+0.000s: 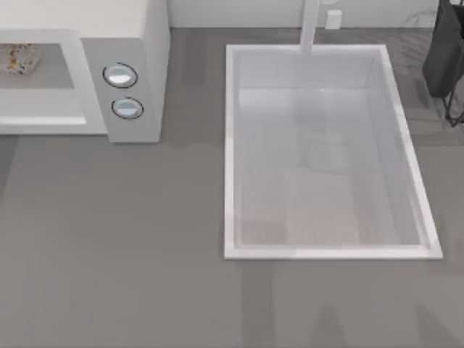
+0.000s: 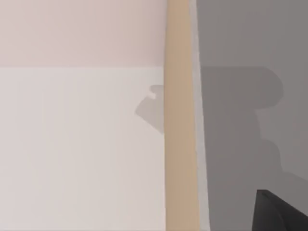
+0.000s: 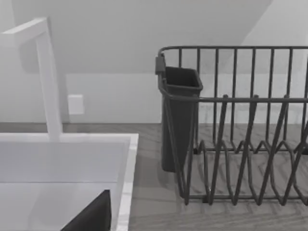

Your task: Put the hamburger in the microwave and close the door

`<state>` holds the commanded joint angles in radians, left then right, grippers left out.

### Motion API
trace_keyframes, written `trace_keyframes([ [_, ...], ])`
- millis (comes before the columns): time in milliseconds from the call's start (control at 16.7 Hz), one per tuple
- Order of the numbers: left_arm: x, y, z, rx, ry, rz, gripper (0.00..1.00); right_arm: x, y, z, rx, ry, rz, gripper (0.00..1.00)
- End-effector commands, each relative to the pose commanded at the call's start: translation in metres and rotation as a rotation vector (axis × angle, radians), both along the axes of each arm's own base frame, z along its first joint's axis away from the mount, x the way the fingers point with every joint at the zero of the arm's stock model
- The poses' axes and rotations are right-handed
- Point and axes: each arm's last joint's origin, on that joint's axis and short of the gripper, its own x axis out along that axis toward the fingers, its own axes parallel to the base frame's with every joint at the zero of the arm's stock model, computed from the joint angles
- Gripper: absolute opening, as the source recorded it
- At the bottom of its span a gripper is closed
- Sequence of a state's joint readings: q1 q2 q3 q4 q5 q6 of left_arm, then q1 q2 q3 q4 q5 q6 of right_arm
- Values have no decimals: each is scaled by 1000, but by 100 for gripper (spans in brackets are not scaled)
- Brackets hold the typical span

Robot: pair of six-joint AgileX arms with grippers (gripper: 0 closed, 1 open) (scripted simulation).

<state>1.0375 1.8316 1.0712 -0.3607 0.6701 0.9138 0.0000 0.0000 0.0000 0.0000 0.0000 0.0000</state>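
Observation:
The microwave (image 1: 138,43) stands at the table's back left, its grey side panel carrying two round silver knobs (image 1: 120,75). Its cavity is open to the front, and the hamburger (image 1: 20,58), a whitish speckled lump with orange patches, lies on the cavity floor. The door is out of view. A dark corner of my left gripper (image 2: 281,214) shows over grey counter beside a tan vertical strip (image 2: 180,120) and a pale surface. A dark corner of my right gripper (image 3: 91,216) hangs over the sink's edge, near the dish rack.
A white sink basin (image 1: 230,145) with a faucet (image 1: 310,29) takes up the table's middle and right. A dark wire dish rack (image 3: 240,144) with a cutlery cup (image 3: 180,120) stands at the back right. Bare grey counter runs along the front.

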Motion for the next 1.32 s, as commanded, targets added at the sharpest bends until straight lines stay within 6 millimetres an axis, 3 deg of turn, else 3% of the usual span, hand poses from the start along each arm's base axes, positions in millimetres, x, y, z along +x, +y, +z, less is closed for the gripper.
trace_keyframes([
  [180, 4, -21, 4, 7, 0, -6, 0, 0, 0, 0, 0, 0, 0, 100],
  [540, -2, -89, -1, -5, 7, 0, 0, 0, 0, 0, 0, 0, 0, 100],
  [1020, -2, -103, -1, -8, 5, 1, 0, 0, 0, 0, 0, 0, 0, 100],
  [1320, 1, -150, 1, -6, 16, -1, 0, 0, 0, 0, 0, 0, 0, 100],
])
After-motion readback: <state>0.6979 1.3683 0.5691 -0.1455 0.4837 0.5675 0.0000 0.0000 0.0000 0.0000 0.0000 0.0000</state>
